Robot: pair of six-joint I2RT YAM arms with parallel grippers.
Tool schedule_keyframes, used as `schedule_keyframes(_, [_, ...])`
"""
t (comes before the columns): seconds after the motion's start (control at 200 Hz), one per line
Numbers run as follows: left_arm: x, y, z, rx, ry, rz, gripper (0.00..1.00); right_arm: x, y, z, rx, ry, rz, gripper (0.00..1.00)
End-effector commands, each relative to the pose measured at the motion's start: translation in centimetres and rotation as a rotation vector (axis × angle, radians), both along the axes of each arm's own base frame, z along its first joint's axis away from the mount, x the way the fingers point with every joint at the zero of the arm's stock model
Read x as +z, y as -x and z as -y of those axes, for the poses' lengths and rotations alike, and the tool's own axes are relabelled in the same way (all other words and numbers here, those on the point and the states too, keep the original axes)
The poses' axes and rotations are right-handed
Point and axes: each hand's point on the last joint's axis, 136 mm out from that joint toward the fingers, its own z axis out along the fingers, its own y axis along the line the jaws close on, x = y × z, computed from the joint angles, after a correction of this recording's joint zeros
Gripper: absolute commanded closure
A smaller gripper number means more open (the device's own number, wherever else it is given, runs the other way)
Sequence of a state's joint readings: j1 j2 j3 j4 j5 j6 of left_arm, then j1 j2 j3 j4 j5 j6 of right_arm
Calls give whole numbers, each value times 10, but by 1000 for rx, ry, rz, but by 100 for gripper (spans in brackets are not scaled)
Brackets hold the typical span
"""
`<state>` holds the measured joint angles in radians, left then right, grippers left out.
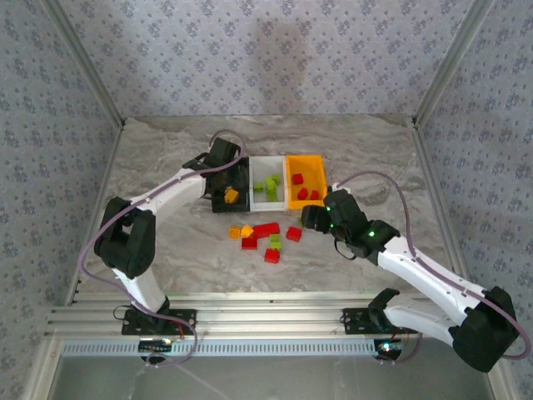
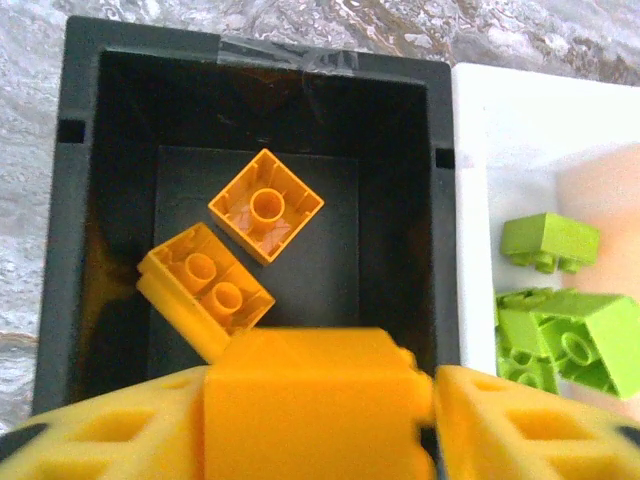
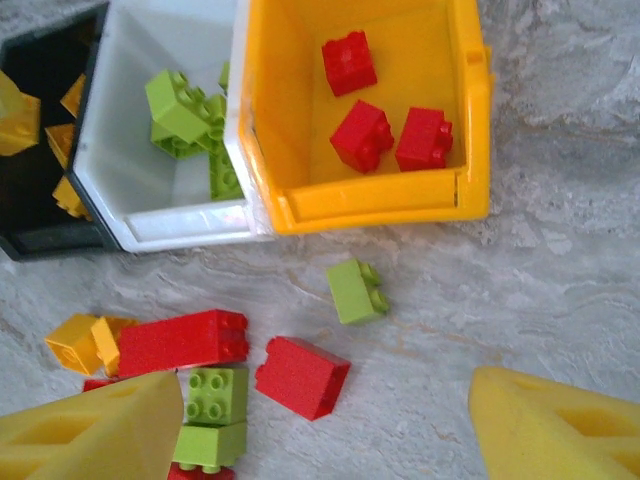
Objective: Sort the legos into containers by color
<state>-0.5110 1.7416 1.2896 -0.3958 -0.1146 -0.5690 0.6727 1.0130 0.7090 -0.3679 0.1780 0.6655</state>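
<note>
Loose legos point(image 3: 302, 375) on table point(image 3: 560, 270) before joined containers point(image 3: 190, 225)

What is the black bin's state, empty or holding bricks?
Holding bricks: three orange-yellow legos lie on the floor of the black bin; the left gripper holds a fourth.

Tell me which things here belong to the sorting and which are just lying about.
Job:
black bin, white bin, orange-yellow bin
binned bricks
loose bricks on the table
orange brick held by the left gripper
right gripper, open

Just there:
cables along the arms
aluminium rail at the near edge
</note>
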Motion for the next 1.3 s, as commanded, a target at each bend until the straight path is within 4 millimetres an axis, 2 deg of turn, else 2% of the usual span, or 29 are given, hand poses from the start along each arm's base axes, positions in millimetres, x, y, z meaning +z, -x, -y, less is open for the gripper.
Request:
schedule_keyframes(0.0, [19,-5,4,-15,28,4,36,-13,7,-2,21,-4,-42,20])
schedule_keyframes(0.095, [48,-1,12,-34,81,58,22,-20,9,-4,18,-7,-69,20])
schedule_keyframes(0.18, [78,13,18,-60,122,113,13,-28,10,-3,6,-5,-90,20])
schedule_keyframes(0.28, [107,40,26,-101,176,170,6,-38,9,-3,-22,-7,-106,20])
schedule_keyframes(0.305, [112,48,27,-111,189,183,1,-40,8,-3,-29,-8,-110,19])
schedule_keyframes(0.395, [126,82,35,-160,252,219,1,-48,5,-9,-26,-14,-122,19])
schedule_keyframes(0.455, [123,107,36,-183,278,224,0,-54,2,-12,-31,-2,-136,19])
schedule_keyframes(0.55, [107,142,34,-202,283,233,1,-62,-4,-15,-52,28,-152,19])
schedule_keyframes(0.63, [80,167,27,-205,267,209,1,-68,-8,-20,-57,40,-157,20])
schedule_keyframes(0.75, [47,191,15,-186,260,149,1,-74,-12,-34,-43,44,-164,20])
schedule_keyframes(0.914, [30,205,0,-156,274,139,1,-78,-11,-55,-14,65,-160,20])
schedule_keyframes(1.089, [25,209,-11,-135,257,146,1,-93,-12,-54,-40,126,-201,22])
schedule_keyframes(1.294, [14,214,-11,-157,233,112,1,-118,-12,-52,-58,162,-267,27])
